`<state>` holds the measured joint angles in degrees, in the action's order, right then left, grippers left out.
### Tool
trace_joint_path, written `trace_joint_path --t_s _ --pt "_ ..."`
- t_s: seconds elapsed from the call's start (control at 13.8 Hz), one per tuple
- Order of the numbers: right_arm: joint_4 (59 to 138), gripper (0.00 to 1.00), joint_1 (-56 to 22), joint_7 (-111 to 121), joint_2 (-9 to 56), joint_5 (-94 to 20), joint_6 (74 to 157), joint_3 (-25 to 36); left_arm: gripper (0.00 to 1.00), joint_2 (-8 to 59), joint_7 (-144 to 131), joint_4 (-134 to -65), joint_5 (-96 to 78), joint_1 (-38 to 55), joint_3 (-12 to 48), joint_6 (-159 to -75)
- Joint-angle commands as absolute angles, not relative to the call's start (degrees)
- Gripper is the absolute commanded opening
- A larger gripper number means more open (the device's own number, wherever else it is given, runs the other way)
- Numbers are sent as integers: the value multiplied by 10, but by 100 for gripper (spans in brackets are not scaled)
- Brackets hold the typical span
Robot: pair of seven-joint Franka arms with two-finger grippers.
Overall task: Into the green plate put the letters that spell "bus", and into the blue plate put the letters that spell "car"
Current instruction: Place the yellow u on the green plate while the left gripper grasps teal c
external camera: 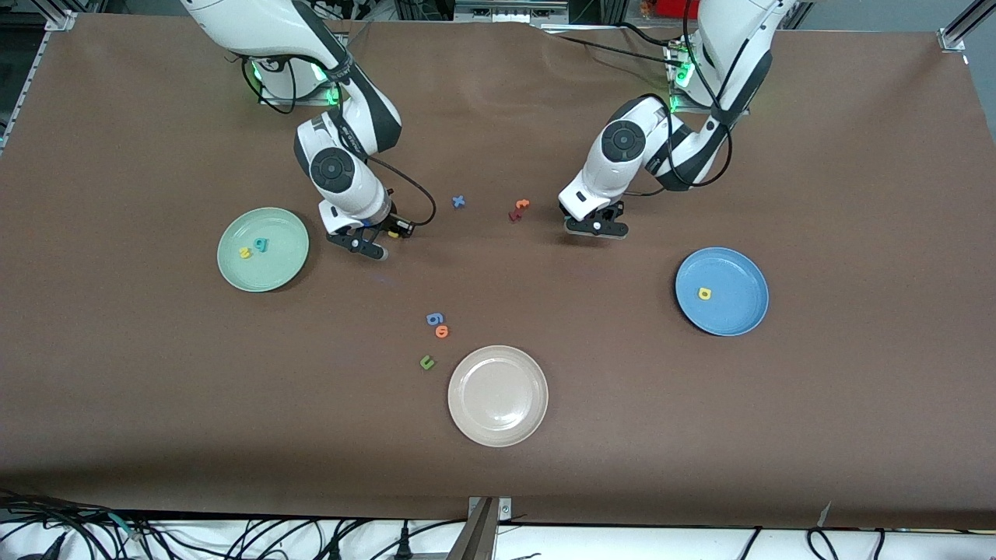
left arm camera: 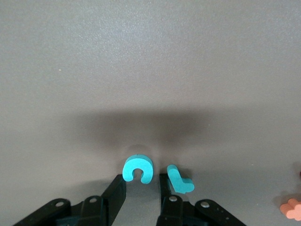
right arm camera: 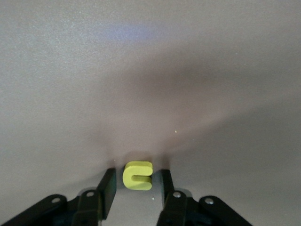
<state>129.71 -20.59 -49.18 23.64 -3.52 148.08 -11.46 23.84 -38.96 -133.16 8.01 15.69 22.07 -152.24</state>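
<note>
Low, jaws around teal c (left arm camera: 137,168)

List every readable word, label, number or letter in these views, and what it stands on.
No printed word, label or brand is readable.
"x": blue foam letter, on the table.
"o": orange foam letter, on the table.
"u": green foam letter, on the table.
"c": teal foam letter, on the table.
Too small to read: yellow foam letter in the blue plate.

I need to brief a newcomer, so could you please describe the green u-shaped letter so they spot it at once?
Find the beige-white plate nearest the front camera. Beside it, toward the right arm's end, lies the green u. It is the only green letter; the blue 6-shaped letter and orange o lie farther from the camera.
</note>
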Motion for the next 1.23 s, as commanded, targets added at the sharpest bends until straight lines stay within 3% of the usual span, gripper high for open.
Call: trace_joint_path --t_s 0.0,0.22,0.44,0.65,0.87,1.16 --pt "1304 26 -206 -497 243 -38 1490 -117 33 259 -400 -1316 108 158 213 -1525" --pt "1304 9 -206 -497 243 -38 1486 -117 30 259 -400 -1315 112 158 213 -1524" --pt "1297 9 -206 -491 223 -37 1462 -113 32 259 -401 -1314 111 156 213 -1523" --pt "1257 9 -205 -487 179 -33 1345 -89 41 259 -413 -1303 112 157 206 -1521" --pt "1209 9 -205 -451 157 -29 1233 -48 41 270 -415 -1287 112 156 206 -1518" --pt "1204 9 -205 -330 132 -28 1172 32 41 271 -415 -1285 112 156 206 -1517"
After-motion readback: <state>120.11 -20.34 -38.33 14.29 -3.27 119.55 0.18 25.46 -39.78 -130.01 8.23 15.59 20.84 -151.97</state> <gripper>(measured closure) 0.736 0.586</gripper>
